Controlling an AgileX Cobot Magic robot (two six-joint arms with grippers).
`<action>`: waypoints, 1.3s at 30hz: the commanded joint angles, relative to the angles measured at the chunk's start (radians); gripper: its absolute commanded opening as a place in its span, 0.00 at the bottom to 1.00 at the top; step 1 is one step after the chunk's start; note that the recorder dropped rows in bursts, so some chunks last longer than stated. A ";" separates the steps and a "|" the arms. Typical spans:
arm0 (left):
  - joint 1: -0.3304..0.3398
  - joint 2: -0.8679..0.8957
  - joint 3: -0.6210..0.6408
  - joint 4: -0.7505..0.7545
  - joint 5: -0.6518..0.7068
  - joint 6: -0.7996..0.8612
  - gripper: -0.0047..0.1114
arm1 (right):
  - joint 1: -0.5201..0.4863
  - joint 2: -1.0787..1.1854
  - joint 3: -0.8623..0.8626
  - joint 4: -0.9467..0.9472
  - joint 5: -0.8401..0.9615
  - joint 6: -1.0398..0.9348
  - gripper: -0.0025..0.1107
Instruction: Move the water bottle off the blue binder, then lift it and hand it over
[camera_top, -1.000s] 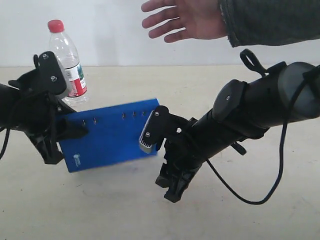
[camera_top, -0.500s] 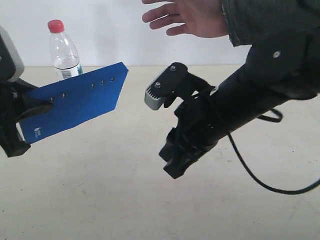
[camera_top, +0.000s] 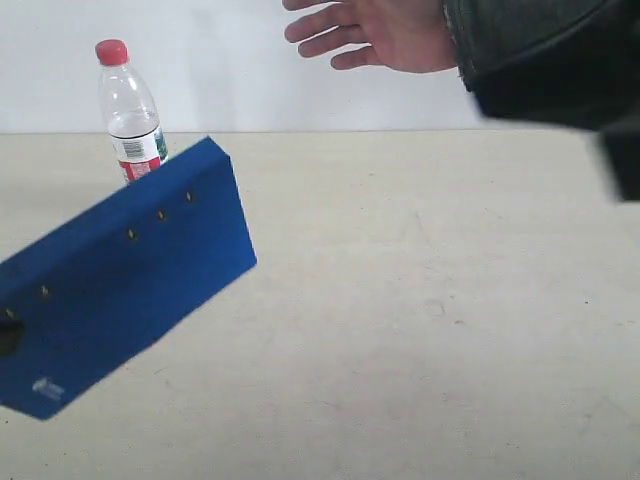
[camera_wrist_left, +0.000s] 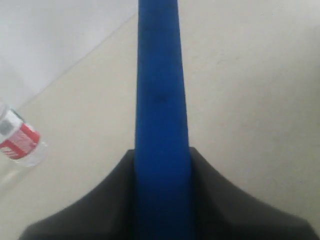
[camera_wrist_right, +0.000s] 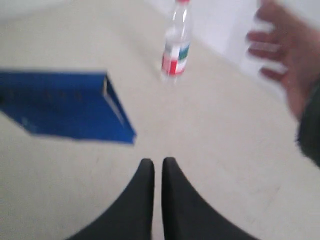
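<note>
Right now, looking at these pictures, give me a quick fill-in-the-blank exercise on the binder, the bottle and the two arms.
1. The left arm's fingers are shut on the ___ binder, which is tilted in the air.
2. The water bottle stands upright with a ___ cap.
3. The right arm's fingers are closed together and hold ___.

Missing words: blue; red; nothing
</note>
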 joint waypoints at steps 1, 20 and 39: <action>-0.002 -0.042 0.044 -0.217 0.013 0.019 0.08 | -0.002 -0.318 0.078 -0.186 0.058 0.240 0.02; -0.002 0.324 -0.070 -0.901 -0.061 0.617 0.08 | -0.002 -0.840 0.536 -0.380 0.005 0.536 0.02; -0.002 0.546 -0.211 -0.973 -0.117 0.850 0.44 | -0.002 -0.840 0.538 -0.386 0.014 0.536 0.02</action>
